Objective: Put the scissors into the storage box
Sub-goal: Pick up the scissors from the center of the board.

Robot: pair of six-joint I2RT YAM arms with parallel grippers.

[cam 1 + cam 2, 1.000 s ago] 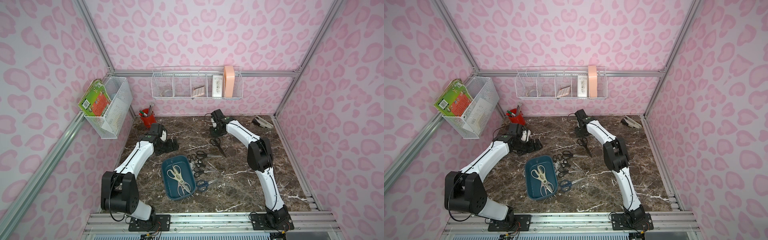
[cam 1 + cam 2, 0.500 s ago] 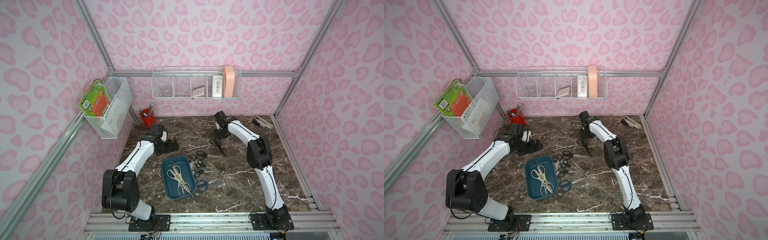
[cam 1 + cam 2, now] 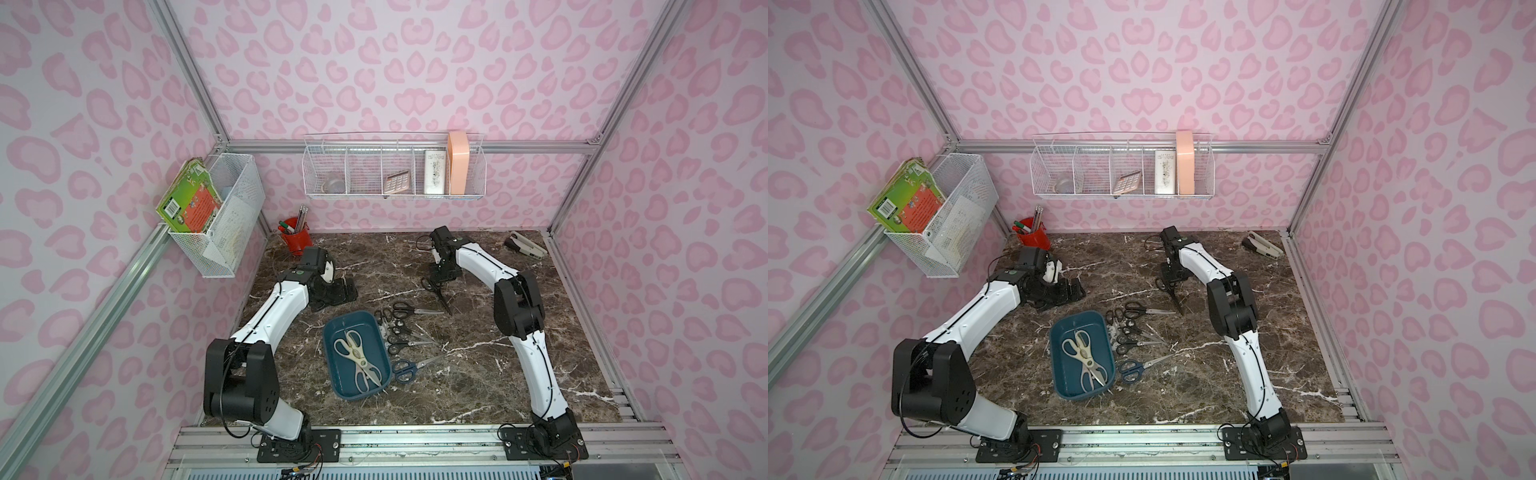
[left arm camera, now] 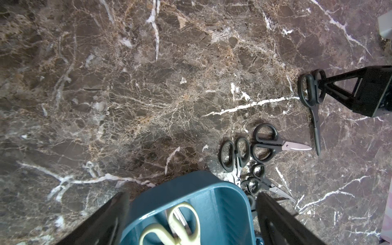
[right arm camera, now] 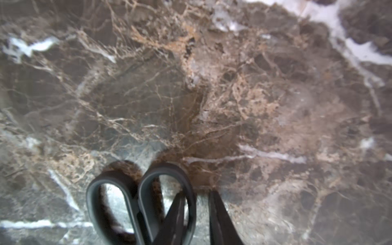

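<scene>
The teal storage box point(image 3: 368, 332) lies left of the middle of the table, toward the front, and a cream-handled pair of scissors point(image 3: 357, 361) lies inside it. Several black-handled scissors point(image 3: 399, 328) lie just right of the box, with a blue-handled pair point(image 3: 405, 370) nearer the front. One black pair point(image 3: 437, 291) lies apart, farther back. My right gripper point(image 3: 440, 280) stands tip-down on its handles. In the right wrist view the jaws point(image 5: 196, 194) are narrowly parted: one finger is inside a handle ring point(image 5: 164, 168), the other outside with a small gap. My left gripper point(image 3: 343, 291) rests wide open behind the box, holding nothing.
A red pencil cup point(image 3: 296, 241) stands at the back left corner. A stapler point(image 3: 525, 246) lies at the back right. White wire baskets hang on the back wall point(image 3: 395, 174) and on the left wall point(image 3: 224, 216).
My right gripper has come forward and down from the back of the table onto the handles of the separate black pair. The scissors and the left arm have not moved.
</scene>
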